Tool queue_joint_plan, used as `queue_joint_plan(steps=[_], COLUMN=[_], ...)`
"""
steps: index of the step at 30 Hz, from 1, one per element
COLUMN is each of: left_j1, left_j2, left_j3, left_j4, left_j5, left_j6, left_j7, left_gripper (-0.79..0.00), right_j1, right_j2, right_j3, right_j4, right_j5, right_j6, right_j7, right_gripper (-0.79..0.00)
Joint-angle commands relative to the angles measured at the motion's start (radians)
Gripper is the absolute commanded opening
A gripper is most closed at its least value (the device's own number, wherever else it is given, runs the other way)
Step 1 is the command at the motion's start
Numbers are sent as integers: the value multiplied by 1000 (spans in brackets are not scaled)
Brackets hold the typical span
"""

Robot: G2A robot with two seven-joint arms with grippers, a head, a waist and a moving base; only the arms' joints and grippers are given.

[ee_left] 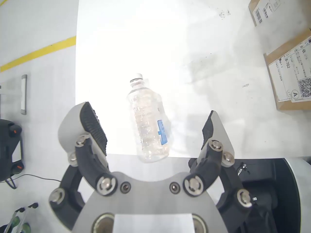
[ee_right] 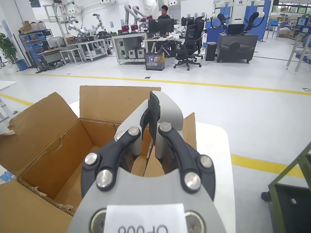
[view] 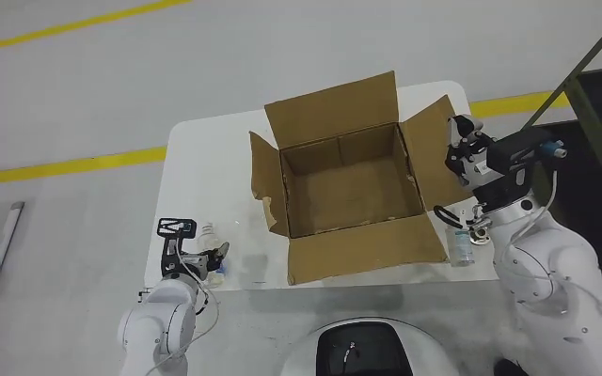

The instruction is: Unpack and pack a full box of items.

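An open cardboard box (view: 353, 183) stands in the middle of the white table (view: 207, 150), its inside bare and its flaps spread outward. A clear plastic bottle (ee_left: 148, 120) with a white cap lies at the table's front left edge (view: 211, 235). My left gripper (ee_left: 148, 112) is open around it, one finger (ee_left: 93, 124) on each side, not touching it; in the top view this gripper (view: 198, 246) is at the front left corner. My right gripper (ee_right: 153, 98) is shut with nothing between its fingers, above the box's right flap (view: 458, 132).
A second clear bottle (view: 463, 246) stands by the table's front right corner, close to the right arm. Labelled box flaps (ee_left: 289, 81) lie to one side of the left gripper. A dark green frame (view: 564, 85) rises beyond the table's right edge.
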State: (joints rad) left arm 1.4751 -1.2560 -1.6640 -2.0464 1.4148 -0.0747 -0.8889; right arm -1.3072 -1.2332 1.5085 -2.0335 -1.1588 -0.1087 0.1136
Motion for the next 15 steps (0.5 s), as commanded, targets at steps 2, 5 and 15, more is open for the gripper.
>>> queue_joint_plan(steps=[2, 5, 15], left_j1=[5, -7, -168], left_j2=[-1, 0, 0], left_j3=[2, 1, 21], left_j4=[13, 57, 256], left_j5=[-14, 1, -69], left_j6=[0, 22, 84], left_j7=[9, -32, -342], left_gripper=[0, 0, 0], right_j1=[-3, -7, -26], right_j2=[0, 0, 4], right_j3=[-3, -1, 12], right_j4=[-7, -12, -29], right_j5=[-3, -16, -80], right_j6=[0, -2, -19], right_j7=[4, 5, 16], right_gripper=[-785, -785, -785])
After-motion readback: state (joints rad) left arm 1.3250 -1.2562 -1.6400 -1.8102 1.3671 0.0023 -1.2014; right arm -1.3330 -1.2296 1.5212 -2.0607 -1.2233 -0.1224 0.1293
